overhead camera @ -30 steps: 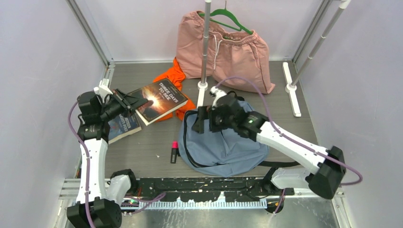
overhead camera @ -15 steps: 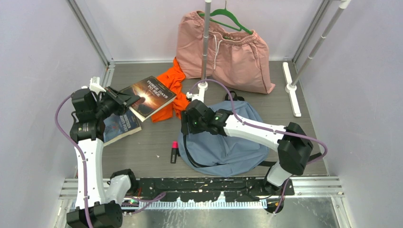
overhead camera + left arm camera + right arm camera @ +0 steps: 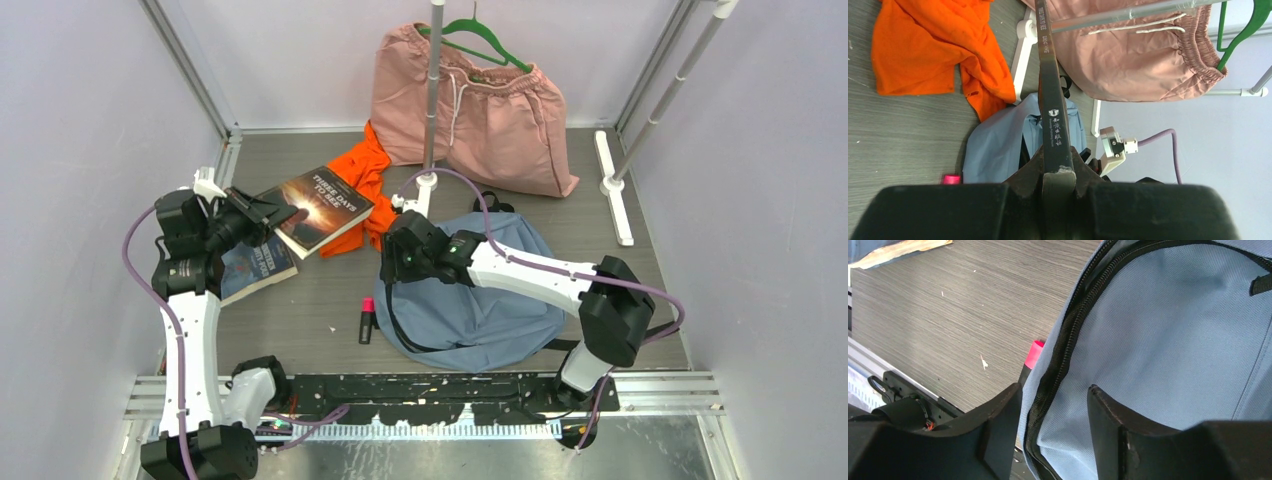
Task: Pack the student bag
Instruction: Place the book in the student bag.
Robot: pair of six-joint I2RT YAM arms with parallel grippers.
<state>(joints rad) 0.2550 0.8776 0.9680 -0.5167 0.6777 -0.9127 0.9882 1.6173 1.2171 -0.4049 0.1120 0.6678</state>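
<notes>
grey-blue student bag (image 3: 480, 310) edge sits between parted right fingers (image 3: 998, 427), arm reaching left; left fingers (image 3: 1025, 175) clamp a book (image 3: 325, 205).

I count two books: one dark-covered book (image 3: 322, 207) and one blue-covered book (image 3: 258, 266). There is one student bag (image 3: 480, 310), grey-blue. Of clothing I see two pieces: one pair of pink shorts (image 3: 490, 120) and one orange garment (image 3: 365, 165). There is one green hanger (image 3: 1221, 30) and one small black stick with a pink cap (image 3: 366, 320). The rack shows two upright poles, the middle pole (image 3: 433, 90) and the right pole (image 3: 672, 85), and two white feet, the middle foot (image 3: 421, 200) and the right foot (image 3: 612, 190). Of my own there are two arms with one gripper apiece, my left gripper (image 3: 275, 212) and my right gripper (image 3: 1054, 395), two fingers on each, four in all.
</notes>
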